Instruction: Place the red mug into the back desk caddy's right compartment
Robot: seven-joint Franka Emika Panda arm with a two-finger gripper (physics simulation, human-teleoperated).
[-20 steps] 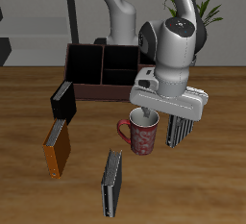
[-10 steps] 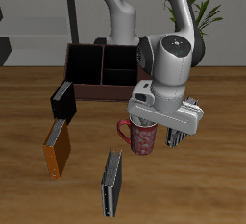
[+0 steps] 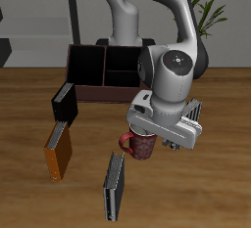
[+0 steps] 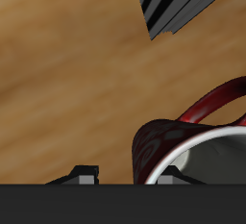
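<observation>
gripper low over the red mug, jaws straddling its rim, whether clamped I cannot tell | mug upright on the table, directly beneath the jaws | 1 back desk caddy well behind them, right compartment open for it

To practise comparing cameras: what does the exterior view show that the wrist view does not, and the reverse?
Only the exterior view shows the back desk caddy, the orange book, and the whole arm. Only the wrist view shows the red mug's white inside close up. Both show the red mug, under the pincer, and the wooden table.
</observation>
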